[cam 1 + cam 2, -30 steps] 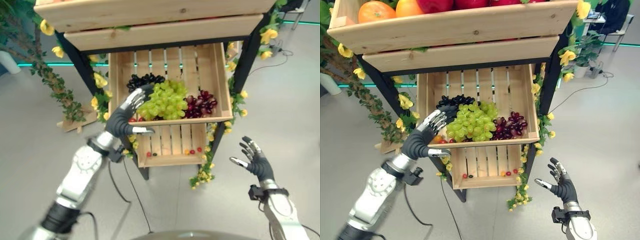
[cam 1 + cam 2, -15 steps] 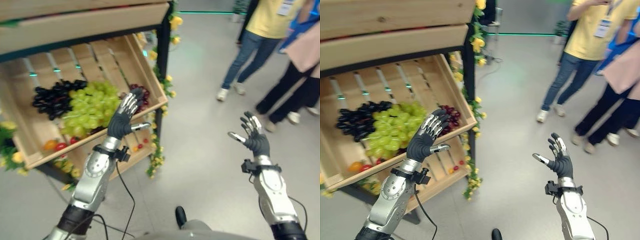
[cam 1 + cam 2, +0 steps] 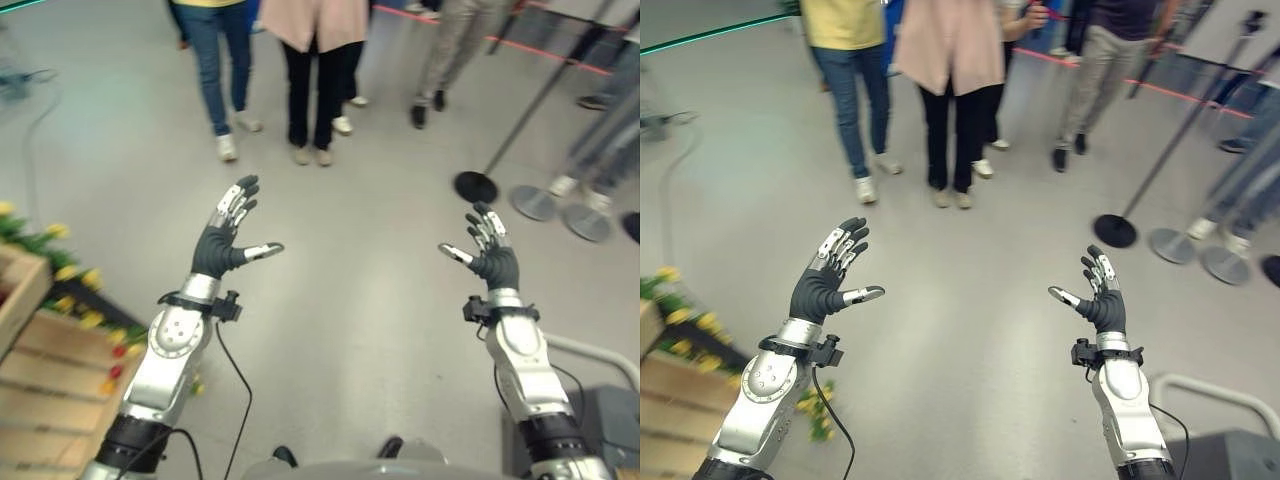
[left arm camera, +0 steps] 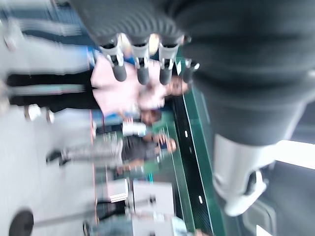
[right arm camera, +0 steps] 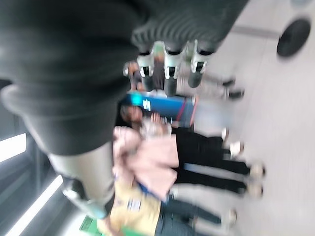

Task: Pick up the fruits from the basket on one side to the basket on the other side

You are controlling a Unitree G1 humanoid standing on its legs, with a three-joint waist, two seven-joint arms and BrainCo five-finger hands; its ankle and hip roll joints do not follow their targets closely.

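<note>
I am holding both hands up over bare floor, and neither is carrying anything. My left hand point(image 3: 222, 243) is spreading its fingers straight with the thumb out to the side; my right hand point(image 3: 487, 255) is doing the same, palm turned inward. The wrist views are agreeing: straight fingers, nothing between them.

As I am judging it, no transfer is under way at this moment. No fruit is showing in either hand, so a pick is still left to do. I am seeing the corner of a wooden crate point(image 3: 22, 295) at the lower left edge, with a lower slatted crate point(image 3: 50, 385) beneath it. A few small red and orange bits are lying by the yellow flowers point(image 3: 75, 285) at its edge; I cannot tell whether they are fruit. I am not seeing a second basket to drop into, so I cannot say how much has already been moved.

Counting what is ahead: two hands, both empty. Two crate parts. One stanchion base point(image 3: 476, 186) with a pole rising from it, three more round bases point(image 3: 566, 212) further right. At least four persons point(image 3: 947, 60) are standing beyond my hands, well apart from them.
</note>
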